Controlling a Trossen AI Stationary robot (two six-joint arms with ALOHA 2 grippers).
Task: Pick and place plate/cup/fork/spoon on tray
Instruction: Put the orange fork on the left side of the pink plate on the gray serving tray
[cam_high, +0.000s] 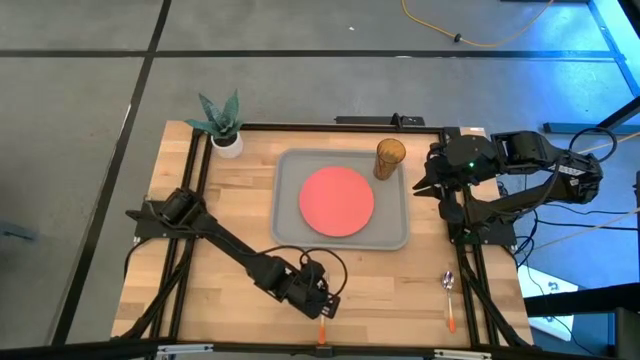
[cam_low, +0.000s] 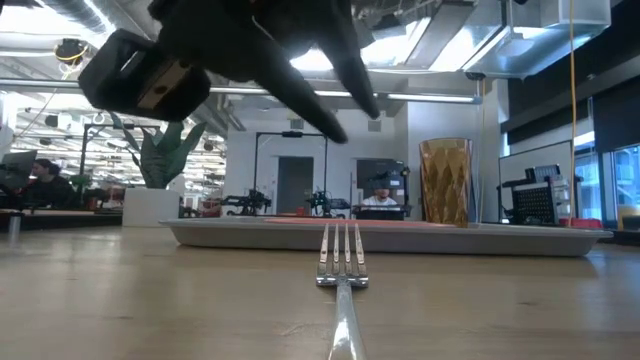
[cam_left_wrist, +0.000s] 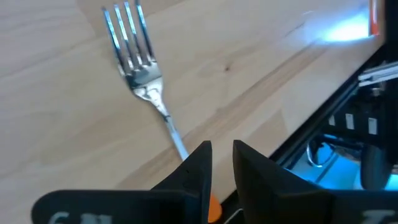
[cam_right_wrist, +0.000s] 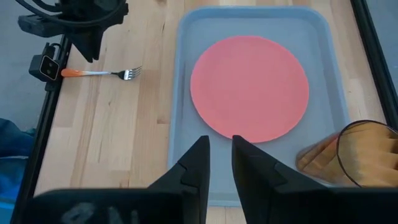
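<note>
Left tool (cam_left_wrist: 221, 165) slightly parted, empty, above fork (cam_left_wrist: 140, 74) handle, tines pointing toward tray (cam_right_wrist: 186, 112).

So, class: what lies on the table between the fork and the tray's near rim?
Nothing. The low view shows bare wooden tabletop between the fork and the tray; the right wrist view agrees.
</note>
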